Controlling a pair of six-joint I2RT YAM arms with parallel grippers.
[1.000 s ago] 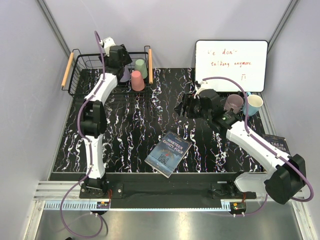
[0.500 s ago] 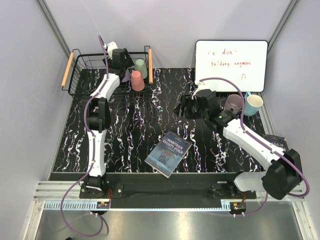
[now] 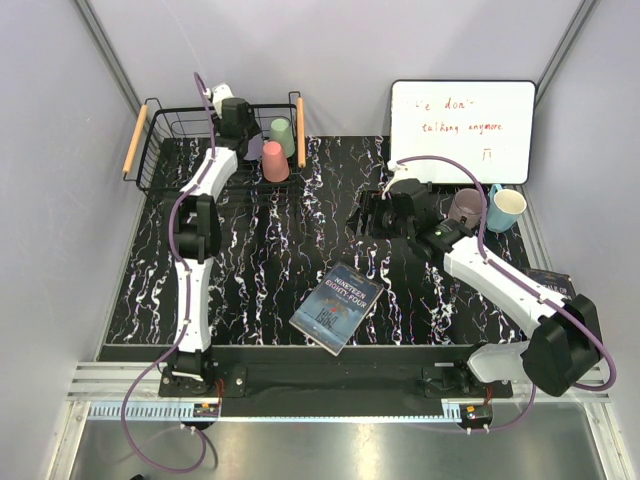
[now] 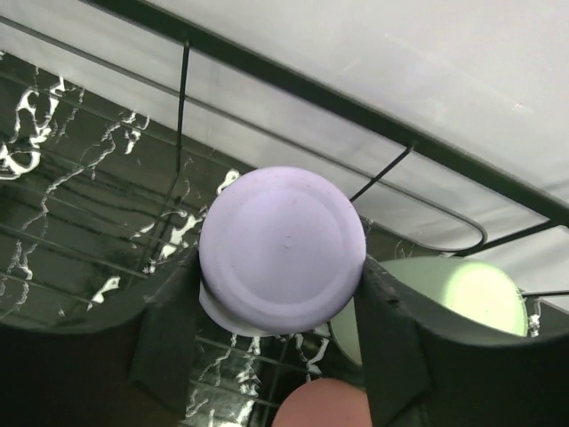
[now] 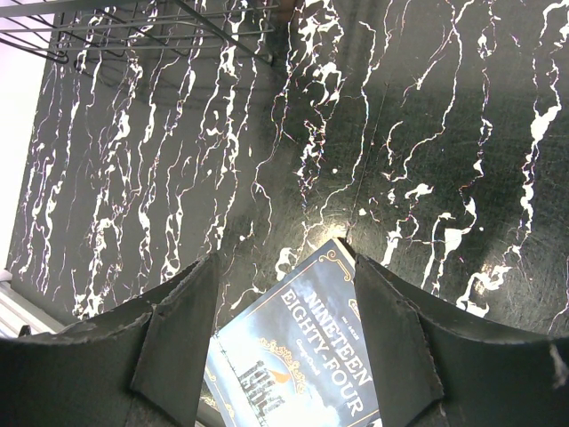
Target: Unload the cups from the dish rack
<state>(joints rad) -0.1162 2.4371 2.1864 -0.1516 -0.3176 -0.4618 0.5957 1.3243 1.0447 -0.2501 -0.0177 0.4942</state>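
Dish rack (image 3: 134, 140) stands at the far left. Inside it the lilac cup (image 4: 283, 249) sits inverted, its axis at a steep angle to the left gripper (image 4: 283, 298), which reaches in slanted and is clamped on its sides. Right gripper (image 5: 283, 294) hangs spread, empty, well apart.

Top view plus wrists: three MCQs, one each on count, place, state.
1. Cups in the dish rack? A one; B five; C three.
2. Where is the light blue cup? A in the rack; B on the table beside the whiteboard; C on the floor.
3. Right gripper? A open, empty; B shut on a cup; C shut on a marker.
C: lilac cup, green cup, pink cup.
B: it stands right of the mauve cup, below the whiteboard.
A: fingers apart, nothing gripped.
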